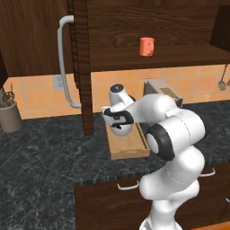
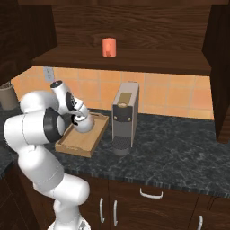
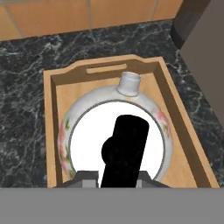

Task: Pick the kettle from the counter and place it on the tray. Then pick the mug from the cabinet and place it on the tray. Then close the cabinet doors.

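Observation:
My gripper (image 3: 116, 175) is shut on the thin black handle of the kettle (image 3: 87, 131), a squat white kettle with a short spout. The kettle hangs inside the outline of the light wooden tray (image 3: 50, 131) on the dark counter (image 3: 26, 87). Whether its base touches the tray floor I cannot tell. From the base views the gripper (image 1: 117, 117) (image 2: 78, 117) holds the kettle (image 1: 120, 129) (image 2: 85, 124) over the tray (image 1: 130, 152) (image 2: 78, 146). The orange-red mug (image 1: 147, 46) (image 2: 108, 47) stands on the shelf of the open cabinet (image 1: 179, 56) (image 2: 134, 60). A cabinet door (image 1: 83, 67) stands open, edge-on.
A boxy grey coffee machine (image 2: 125, 117) (image 1: 162, 90) stands right beside the tray. A beige utensil pot (image 1: 10, 117) (image 2: 6, 95) sits at the far left of the counter. The other open door (image 2: 220, 67) hangs at the right. Drawer fronts (image 1: 112, 197) lie below the counter edge.

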Robot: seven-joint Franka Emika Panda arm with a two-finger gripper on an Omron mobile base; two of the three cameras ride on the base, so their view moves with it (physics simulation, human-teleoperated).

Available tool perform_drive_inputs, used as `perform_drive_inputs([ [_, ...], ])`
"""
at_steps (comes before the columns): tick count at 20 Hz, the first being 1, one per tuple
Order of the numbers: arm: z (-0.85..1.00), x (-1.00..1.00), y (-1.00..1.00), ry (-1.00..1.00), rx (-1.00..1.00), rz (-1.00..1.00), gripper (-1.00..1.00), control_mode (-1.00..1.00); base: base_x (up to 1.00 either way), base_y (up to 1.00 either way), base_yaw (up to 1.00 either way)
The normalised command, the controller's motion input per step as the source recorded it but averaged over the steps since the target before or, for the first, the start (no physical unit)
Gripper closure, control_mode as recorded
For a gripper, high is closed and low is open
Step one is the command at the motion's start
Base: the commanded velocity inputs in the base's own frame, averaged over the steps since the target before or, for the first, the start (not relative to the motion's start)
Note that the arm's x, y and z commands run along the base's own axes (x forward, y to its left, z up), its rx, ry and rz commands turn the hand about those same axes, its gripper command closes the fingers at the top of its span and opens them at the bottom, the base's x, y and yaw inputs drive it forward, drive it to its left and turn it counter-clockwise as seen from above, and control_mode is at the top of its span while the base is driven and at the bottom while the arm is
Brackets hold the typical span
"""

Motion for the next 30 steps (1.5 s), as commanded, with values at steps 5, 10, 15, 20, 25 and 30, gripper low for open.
perform_drive_inputs([
  [5, -0.20, 0.35, -0.09, 0.01, 0.00, 0.06, 1.00, -1.00, 0.00, 0.00, 0.00],
  [10, -0.18, 0.35, -0.16, 0.05, 0.00, 0.03, 1.00, -1.00, 0.00, 0.00, 0.00],
  [15, -0.25, 0.23, -0.11, 0.04, -0.01, 0.02, 1.00, -1.00, 0.00, 0.00, 0.00],
  [20, -0.41, 0.03, -0.13, 0.07, -0.09, 0.00, -1.00, -1.00, 0.00, 0.00, 0.00],
  [25, -0.08, -0.01, -0.09, 0.00, -0.02, 0.00, -1.00, -1.00, 0.00, 0.00, 0.00],
  [30, 0.12, -0.08, -0.18, -0.02, 0.00, 0.00, -1.00, -1.00, 0.00, 0.00, 0.00],
])
